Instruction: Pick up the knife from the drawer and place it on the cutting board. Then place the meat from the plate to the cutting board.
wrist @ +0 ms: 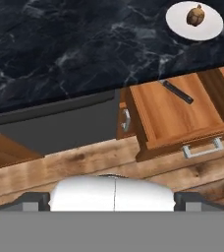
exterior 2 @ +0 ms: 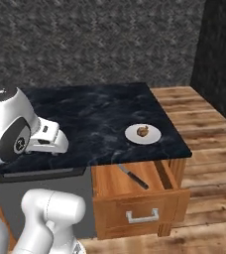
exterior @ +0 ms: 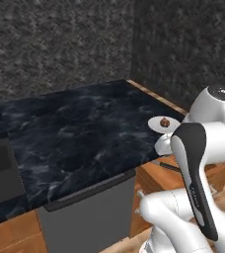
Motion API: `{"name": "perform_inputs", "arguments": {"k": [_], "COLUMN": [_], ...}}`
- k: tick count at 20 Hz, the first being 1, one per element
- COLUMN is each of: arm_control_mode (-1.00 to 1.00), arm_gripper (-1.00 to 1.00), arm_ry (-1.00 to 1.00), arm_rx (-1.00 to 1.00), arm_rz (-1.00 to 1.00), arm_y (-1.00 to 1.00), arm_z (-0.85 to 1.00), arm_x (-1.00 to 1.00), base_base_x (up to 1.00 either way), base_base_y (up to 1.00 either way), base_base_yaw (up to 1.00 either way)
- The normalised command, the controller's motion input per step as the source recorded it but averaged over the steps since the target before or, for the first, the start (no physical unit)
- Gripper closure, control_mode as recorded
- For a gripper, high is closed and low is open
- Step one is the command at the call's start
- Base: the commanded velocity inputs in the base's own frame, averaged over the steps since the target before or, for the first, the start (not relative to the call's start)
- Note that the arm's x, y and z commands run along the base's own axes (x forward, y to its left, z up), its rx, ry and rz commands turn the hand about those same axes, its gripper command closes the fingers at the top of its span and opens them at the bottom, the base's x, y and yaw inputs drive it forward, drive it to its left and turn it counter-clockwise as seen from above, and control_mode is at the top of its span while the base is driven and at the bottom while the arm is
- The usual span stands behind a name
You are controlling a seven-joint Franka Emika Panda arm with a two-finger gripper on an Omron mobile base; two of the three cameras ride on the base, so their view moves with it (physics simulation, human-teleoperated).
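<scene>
Down in the open drawer (exterior 2: 135,191) of reddish wood lies the knife (exterior 2: 133,176), slim, grey-bladed and dark-handled, its long axis slanting across the drawer floor, well off to the right of and below the gripper (exterior 2: 48,141), which hangs in front of the marbled black counter (exterior 2: 95,119) with jaws wide apart and empty. Beyond it, a small roasted lump of meat (exterior 2: 143,131) sits on the round white plate (exterior 2: 153,136) near the counter's edge.

Worktop (exterior 2: 95,119): black marble, white veining. Plate (exterior 2: 152,136): white. Meat (exterior 2: 143,131): golden-brown. Drawer (exterior 2: 140,211): reddish-brown wood. Knife (exterior 2: 133,176): grey blade, dark handle.
</scene>
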Motion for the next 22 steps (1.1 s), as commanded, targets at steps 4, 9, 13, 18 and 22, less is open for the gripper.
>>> {"name": "perform_inputs", "arguments": {"k": [4,9,13,18,22], "arm_control_mode": [1.0,1.0,1.0,1.0,1.0], "arm_gripper": [-1.0,-1.0,-1.0,-1.0,-1.0], "arm_ry": [0.0,0.0,0.0,0.0,0.0], "arm_rx": [0.0,0.0,0.0,0.0,0.0], "arm_rz": [0.0,0.0,0.0,0.0,0.0], "arm_y": [0.0,0.0,0.0,0.0,0.0], "arm_z": [0.0,0.0,0.0,0.0,0.0], "arm_x": [0.0,0.0,0.0,0.0,0.0], "base_base_x": [-0.18,0.0,-0.46,-0.76,0.08], "base_base_y": [0.34,0.15,0.37,0.39,0.12], "base_base_yaw": [-0.58,-0.52,-0.38,-0.24,-0.26]}}
